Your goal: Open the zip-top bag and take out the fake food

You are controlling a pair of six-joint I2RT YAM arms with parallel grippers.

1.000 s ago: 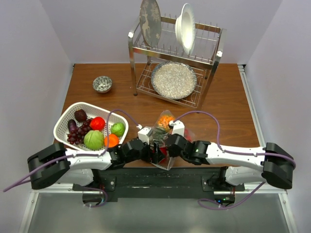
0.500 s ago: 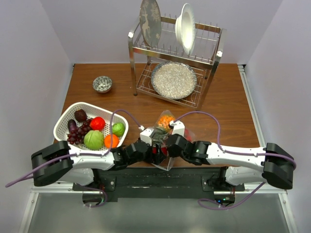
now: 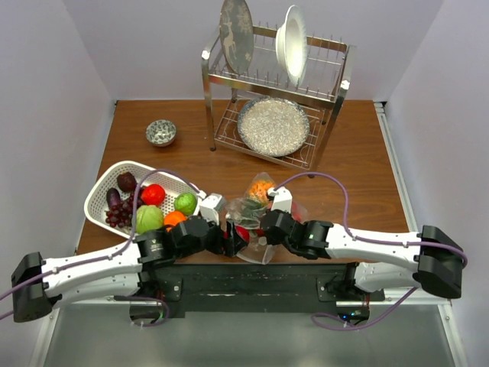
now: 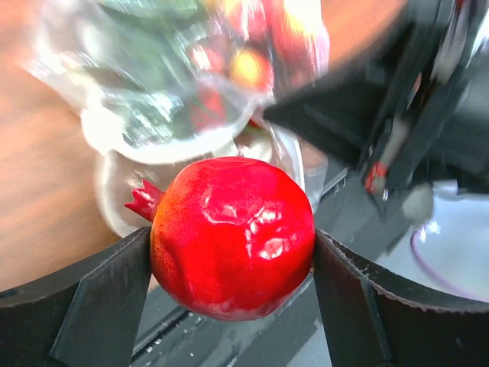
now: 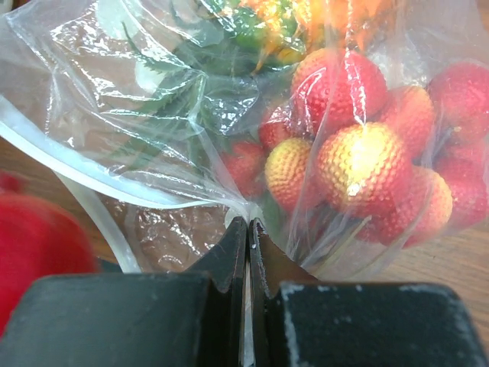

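The clear zip-top bag (image 3: 256, 208) lies near the table's front edge, its mouth open toward the arms. It also shows in the right wrist view (image 5: 153, 115), holding red-yellow berries (image 5: 359, 164), green leaves and an orange piece. My right gripper (image 5: 249, 229) is shut on the bag's edge by the zip strip. My left gripper (image 4: 233, 260) is shut on a glossy red pomegranate (image 4: 233, 237), held just outside the bag's mouth; in the top view the left gripper (image 3: 233, 237) is left of the bag.
A white slotted basket (image 3: 103, 193) with grapes, a tomato, a cabbage and other fruit stands at the left. A small bowl (image 3: 161, 132) and a metal dish rack (image 3: 275, 99) with plates stand at the back. The table's front edge is right below the grippers.
My left arm has pulled back to the left, drawing the red pomegranate out of the bag's mouth. My right gripper has kept its hold on the bag.
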